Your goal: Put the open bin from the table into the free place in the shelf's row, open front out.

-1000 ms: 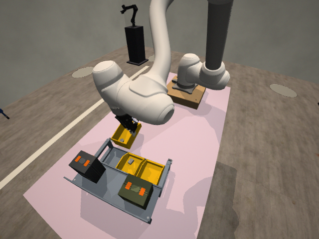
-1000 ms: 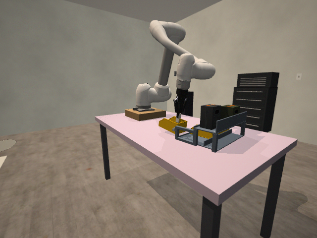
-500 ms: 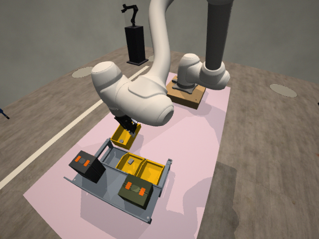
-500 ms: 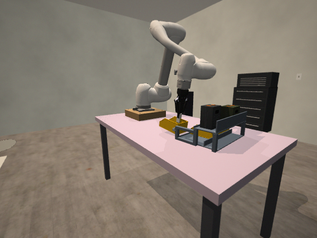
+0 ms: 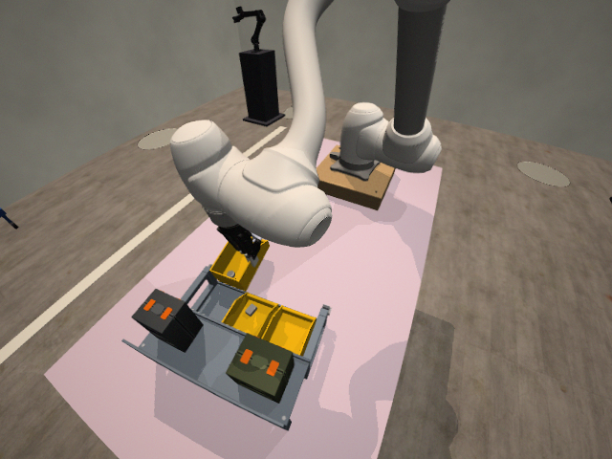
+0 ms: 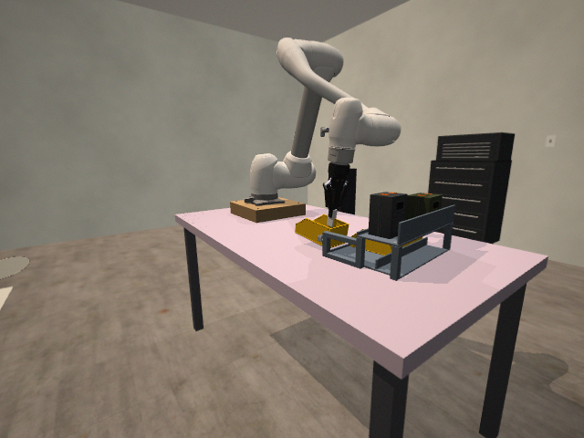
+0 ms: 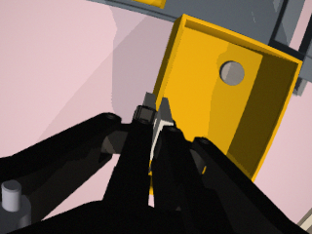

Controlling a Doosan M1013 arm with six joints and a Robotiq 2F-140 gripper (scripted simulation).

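The yellow open bin (image 5: 231, 267) (image 6: 313, 228) (image 7: 214, 111) sits just in front of the left end of the grey shelf (image 5: 212, 345) (image 6: 410, 224). A round grey part (image 5: 230, 273) (image 7: 232, 72) lies in the bin. My gripper (image 5: 251, 254) (image 6: 331, 217) (image 7: 152, 109) comes down from above and is shut on the bin's thin long side wall, the right one in the top view. In the exterior view the bin looks slightly tilted. The free place (image 5: 209, 298) is the left slot of the shelf. Two other yellow bins (image 5: 250, 314) (image 5: 292, 328) stand to its right.
A black box (image 5: 167, 318) (image 6: 387, 212) and a green box (image 5: 259, 365) (image 6: 424, 203) stand on the shelf's upper board. The arm's base sits on a wooden block (image 5: 356, 185) at the far end of the pink table (image 5: 370, 276) (image 6: 329, 292).
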